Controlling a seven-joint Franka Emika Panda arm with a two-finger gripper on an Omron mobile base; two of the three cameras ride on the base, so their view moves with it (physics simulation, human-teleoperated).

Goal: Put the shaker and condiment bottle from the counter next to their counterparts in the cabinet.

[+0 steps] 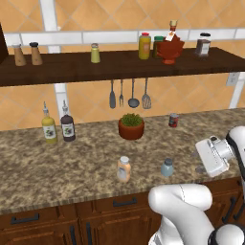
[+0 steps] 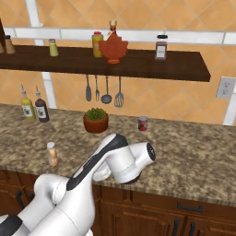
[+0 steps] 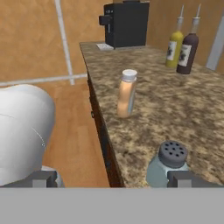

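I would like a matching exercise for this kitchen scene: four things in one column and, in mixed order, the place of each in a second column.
Things:
1. shaker
2. condiment bottle
3. yellow-green shaker
4. potted plant

Places:
A. on the cabinet shelf, left of the sauce bottles
B. on the counter, below the hanging utensils
C. near the counter's front edge, closest to the open gripper
D. near the counter's front edge, left of the blue-grey one

Pairs: 1-C, 2-D, 3-A, 4-B

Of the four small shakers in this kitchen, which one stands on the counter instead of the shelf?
The pale blue-grey shaker with the grey perforated cap, standing near the counter's front edge beside the peach-orange bottle. The yellow-green shaker and two brown shakers stand on the shelf.
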